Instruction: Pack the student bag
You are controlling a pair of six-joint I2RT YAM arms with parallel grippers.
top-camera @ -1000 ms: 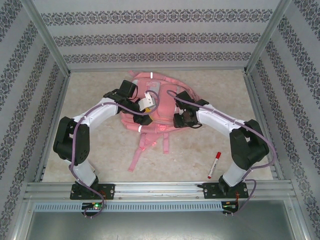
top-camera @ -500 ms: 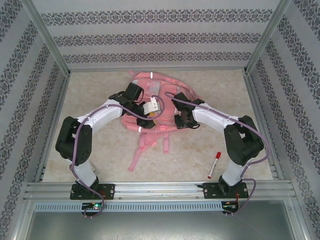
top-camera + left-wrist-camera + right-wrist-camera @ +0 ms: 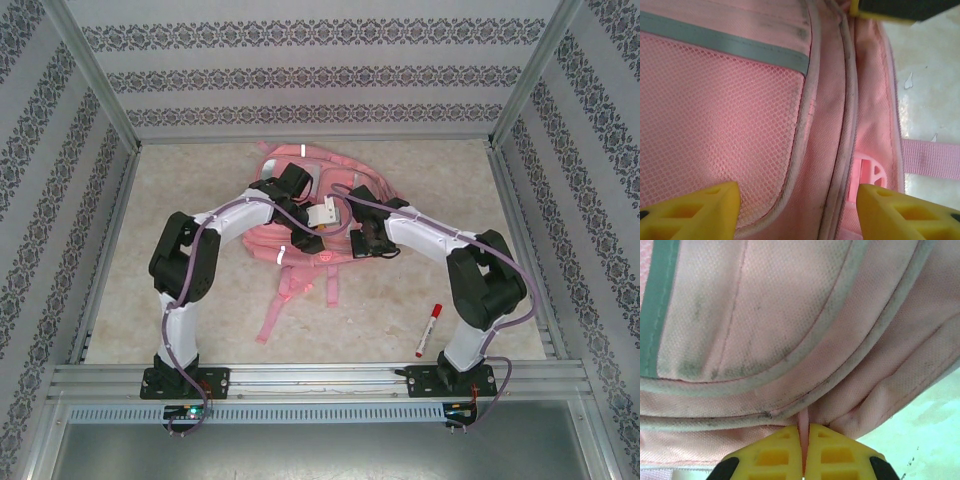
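Student bag [image 3: 790, 315] tab sits pinched between right fingers [image 3: 770, 455], visible at wrist.

Big soft pink fabric backpack [image 3: 300, 262] lies mid-table, straps twd near edge. L gripper [image 3: 312, 232] & R gripper [image 3: 352, 240] both over it. White red-capped marker [image 3: 428, 330] lies nr R arm.

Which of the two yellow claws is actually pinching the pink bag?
The right gripper: its yellow fingers are shut on a thin pink fold of the student bag. The left gripper hangs open over the mesh pocket.
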